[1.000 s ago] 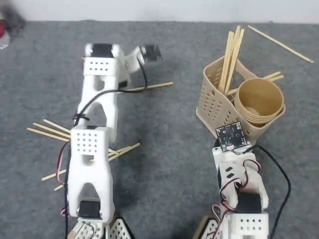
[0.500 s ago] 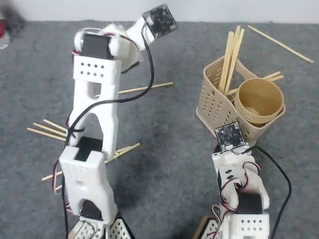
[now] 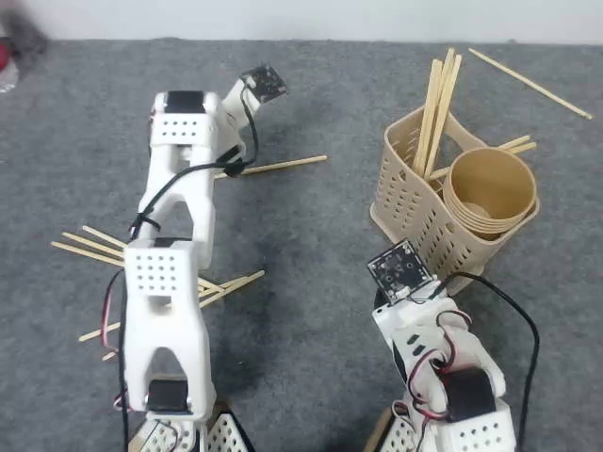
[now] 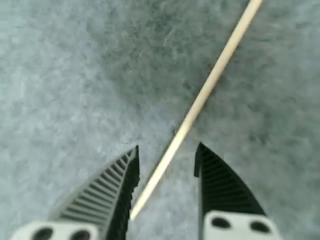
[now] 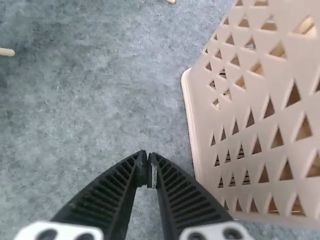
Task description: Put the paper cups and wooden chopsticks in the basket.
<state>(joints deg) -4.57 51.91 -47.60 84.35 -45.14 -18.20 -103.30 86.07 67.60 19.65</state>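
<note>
A bundle of loose chopsticks lies fanned out on the grey mat, well behind the left claw and off to its outer side, partly under that arm. The left claw points down at the mat with its jaws set moderately wide and holding nothing. A single chopstick lies flat on the mat and runs through the gap between the two fingers, slanting ahead of the claw. Its near end sits close by one finger, and I cannot tell whether they touch. From the high view this same stick juts out from under the left arm's wrist toward the basket side.

The right claw is low over the mat with its jaws pressed together and nothing between them. The basket stands just beside it, ahead and to its outer side, apart from the fingers. Seen from above, upright chopsticks lean in the basket's far compartment, and the stacked paper cups fill the nearer, outer one. A stray chopstick lies on the mat well beyond the basket.
</note>
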